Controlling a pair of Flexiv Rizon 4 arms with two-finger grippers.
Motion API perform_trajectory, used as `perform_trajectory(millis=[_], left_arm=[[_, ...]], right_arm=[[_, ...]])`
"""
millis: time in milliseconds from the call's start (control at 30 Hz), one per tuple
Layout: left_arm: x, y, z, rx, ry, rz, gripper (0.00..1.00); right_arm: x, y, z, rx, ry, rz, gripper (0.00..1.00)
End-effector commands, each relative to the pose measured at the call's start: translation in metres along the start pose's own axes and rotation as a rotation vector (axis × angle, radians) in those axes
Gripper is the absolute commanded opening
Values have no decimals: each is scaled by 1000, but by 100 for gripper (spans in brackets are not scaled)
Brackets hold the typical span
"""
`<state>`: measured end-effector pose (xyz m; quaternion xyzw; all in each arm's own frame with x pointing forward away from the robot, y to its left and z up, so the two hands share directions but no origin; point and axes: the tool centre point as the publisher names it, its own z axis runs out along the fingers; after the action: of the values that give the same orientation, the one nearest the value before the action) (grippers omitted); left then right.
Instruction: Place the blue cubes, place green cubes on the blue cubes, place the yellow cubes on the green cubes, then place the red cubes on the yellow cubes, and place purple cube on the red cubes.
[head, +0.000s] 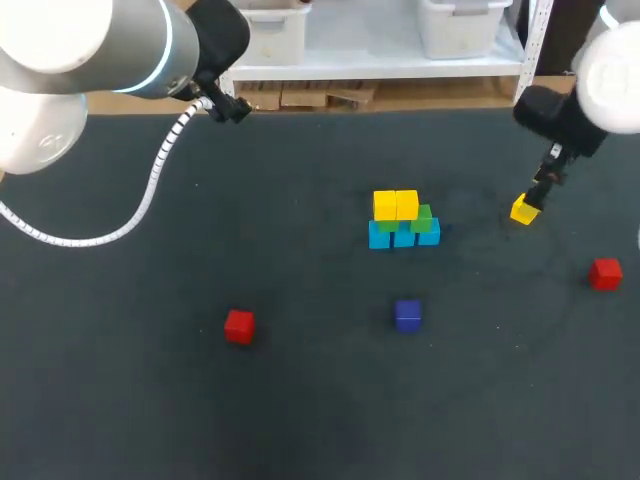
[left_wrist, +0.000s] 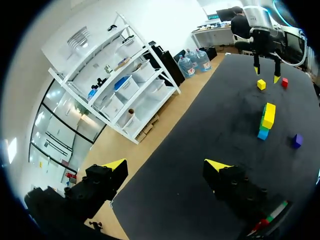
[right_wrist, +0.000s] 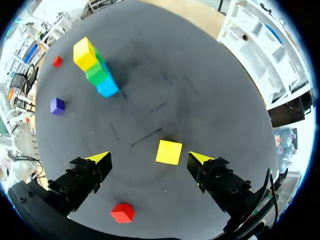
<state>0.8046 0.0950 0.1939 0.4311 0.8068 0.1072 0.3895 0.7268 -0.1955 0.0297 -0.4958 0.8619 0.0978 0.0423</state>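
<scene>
My left gripper (left_wrist: 166, 167) sits over the far left edge of the dark, cloth-like worktop (head: 300, 400). Its fingers are spread wide with nothing between them, and I'd leave it there, well out of the way. Moving right, a small matte red cube (head: 239, 326) lies alone on the near side.

At the middle stands the stack (head: 403, 222). A row of glossy light-blue cubes (head: 403, 237) rests on the worktop, green cubes sit on those, and two bright yellow cubes (head: 396, 204) sit side by side on the green. One green cube (head: 423, 215) at the row's right end shows a bare top, and I judge the next yellow belongs there. In front of the stack, apart from it, sits the dark purple cube (head: 407, 315).

Further right is the step in hand. The loose yellow cube (right_wrist: 169, 152) rests on the worktop, well apart from the stack. My right gripper (right_wrist: 149, 159) hangs over it with its fingers apart. The cube lies between them, touched by neither and nearer one than the other.

Before closing I'd centre the gripper on the cube and square the fingers to its flat faces. Then I'd go low enough to take the sides fully, lift straight up, and set it down gently beside the two yellows, since a nudge could topple them. A second red cube (head: 605, 273) lies at the far right.
</scene>
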Motion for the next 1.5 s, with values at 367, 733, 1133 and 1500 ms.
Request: perform_trajectory(millis=[367,733,1133,1500], left_arm=[[-1,1,1,4,0,2,100],[-1,1,1,4,0,2,100],[-1,1,1,4,0,2,100],[-1,1,1,4,0,2,100]], right_arm=[[3,-23,29,-34,73,41,100],[4,-18,31,-40,122,13,0],[9,-8,19,0,156,-45,0],[-2,21,-26,1,61,-181,0]])
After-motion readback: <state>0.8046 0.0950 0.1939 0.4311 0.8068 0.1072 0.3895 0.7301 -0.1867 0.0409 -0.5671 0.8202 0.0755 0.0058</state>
